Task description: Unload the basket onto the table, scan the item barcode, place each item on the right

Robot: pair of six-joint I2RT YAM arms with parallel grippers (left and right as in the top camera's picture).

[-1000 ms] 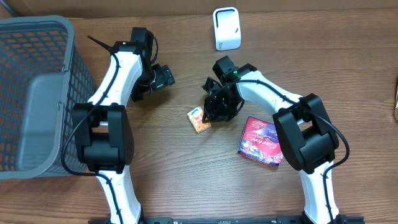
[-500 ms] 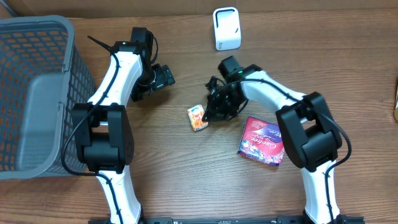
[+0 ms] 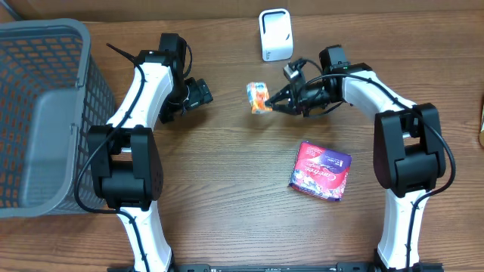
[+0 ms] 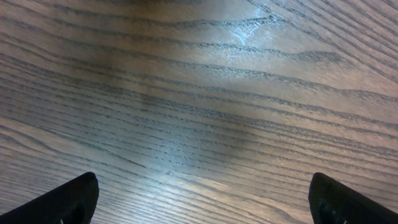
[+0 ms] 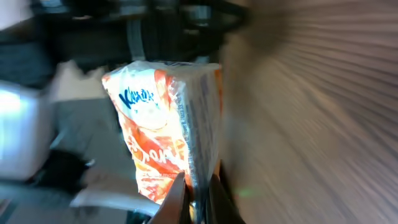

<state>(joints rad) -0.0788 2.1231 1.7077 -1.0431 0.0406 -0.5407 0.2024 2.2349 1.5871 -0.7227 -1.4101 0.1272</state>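
The pick-up part looks done: the right gripper [image 3: 274, 103] is pressed together on the lower edge of a small orange snack packet [image 3: 259, 97] and seems to hold it off the wooden table [image 3: 227, 219], a little nearer than and left of the white barcode scanner [image 3: 274, 34] at the far side. What remains, I judge, is to bring the packet in front of the scanner with its barcode turned to it; no barcode is visible in these views. The left gripper [image 3: 203, 92] is spread wide over bare wood and holds nothing. The packet carries a blue word beginning with "K", the rest blurred. A purple-red box [image 3: 319, 171] lies near right; its script word is not clearly readable.
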